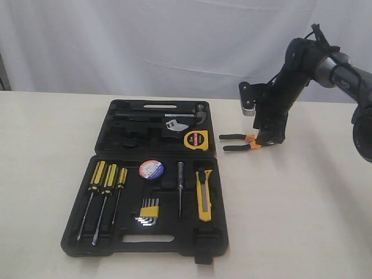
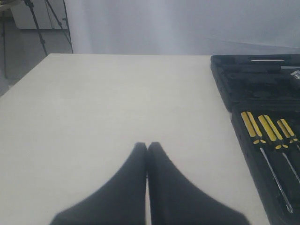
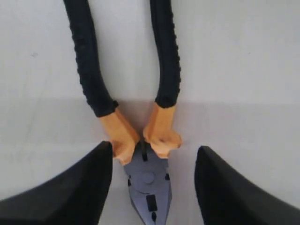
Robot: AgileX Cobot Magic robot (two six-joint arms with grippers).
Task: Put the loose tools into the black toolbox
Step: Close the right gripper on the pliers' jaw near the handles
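R gripper spread apart, fingers either side of the pliers head, not clamped. Pliers lie flat on table, just right of the open black toolbox, handles toward it. L gripper pinched closed on nothing, above the table. Tape measure, tape roll, utility knife sit in box recesses.

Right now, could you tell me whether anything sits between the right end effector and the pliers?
Nothing visible does: the right end effector stands open, straddling the head of the pliers.
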